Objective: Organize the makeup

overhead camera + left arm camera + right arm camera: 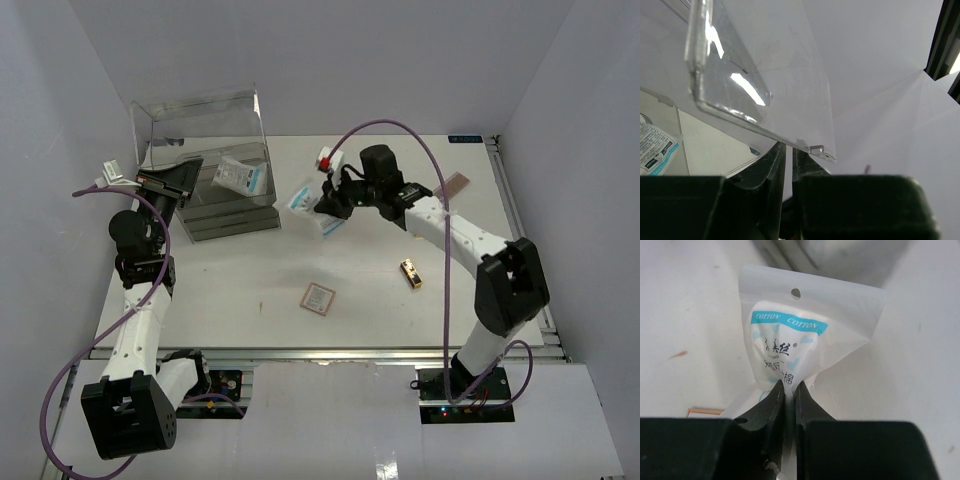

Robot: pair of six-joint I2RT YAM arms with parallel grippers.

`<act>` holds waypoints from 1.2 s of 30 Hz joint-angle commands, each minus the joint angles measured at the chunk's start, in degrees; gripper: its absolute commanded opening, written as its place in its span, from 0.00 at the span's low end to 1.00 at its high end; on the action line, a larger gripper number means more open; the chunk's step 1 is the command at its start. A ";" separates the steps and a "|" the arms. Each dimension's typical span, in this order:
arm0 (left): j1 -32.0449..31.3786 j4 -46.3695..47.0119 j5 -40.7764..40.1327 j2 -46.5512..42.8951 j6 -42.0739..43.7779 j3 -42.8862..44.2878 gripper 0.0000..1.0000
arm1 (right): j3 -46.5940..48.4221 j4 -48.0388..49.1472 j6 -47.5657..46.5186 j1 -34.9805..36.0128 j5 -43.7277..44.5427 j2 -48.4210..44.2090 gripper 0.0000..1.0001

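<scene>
At the far left of the table point(230, 290), the left jaws are pressed almost together on the bottom edge of the thin clear lid panel point(760, 75) of the large clear plastic box point(225, 218), pinching that sheet between them. Inside the box lies a clear packet with a white-and-blue label point(243, 175) — its corner also shows through the wall in the left wrist view.

Just right of the box, the right jaws are clamped on a white pouch with "COTTON" printed on a blue band point(790, 335). They grip it below the print, so its hang-hole end points away from them, toward the box. Another white-and-blue piece shows just near of those jaws; whether it belongs to the same pouch cannot be told.

Nearer, around the middle of the table, a flat pink square palette point(317, 298) lies alone, with a small gold tube point(411, 273) well apart to its right. A flat tan rectangular palette point(455, 185) rests close to the far right edge.
</scene>
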 commanded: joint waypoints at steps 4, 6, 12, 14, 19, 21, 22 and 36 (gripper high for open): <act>0.23 1.61 -0.11 -1.84 -1.30 1.31 0.23 | 1.20 -9.18 -33.26 19.99 5.58 -5.20 0.08; 0.23 1.29 0.05 -1.77 -1.30 1.60 0.23 | 3.85 -4.65 -32.49 22.75 10.67 -2.45 0.08; 0.23 1.13 0.08 -2.01 -1.28 1.56 0.23 | 12.01 12.80 -27.56 26.56 29.59 6.02 0.08; 0.23 1.05 0.18 -2.02 -1.26 1.68 0.23 | 14.78 16.06 -27.39 27.02 33.12 8.68 0.08; 0.23 1.31 0.26 -1.93 -1.02 2.09 0.23 | 20.88 25.57 -29.98 28.79 41.81 15.22 0.08; 0.23 1.54 0.37 -1.65 -1.02 2.32 0.23 | 23.02 28.78 -31.14 29.27 44.05 17.66 0.08; 0.23 1.62 0.41 -1.48 -1.02 2.40 0.23 | 23.65 31.41 -31.85 29.48 44.93 18.75 0.08; 0.32 -2.05 0.17 -2.48 4.98 3.82 0.24 | 24.36 65.29 -45.16 28.72 45.67 31.73 0.20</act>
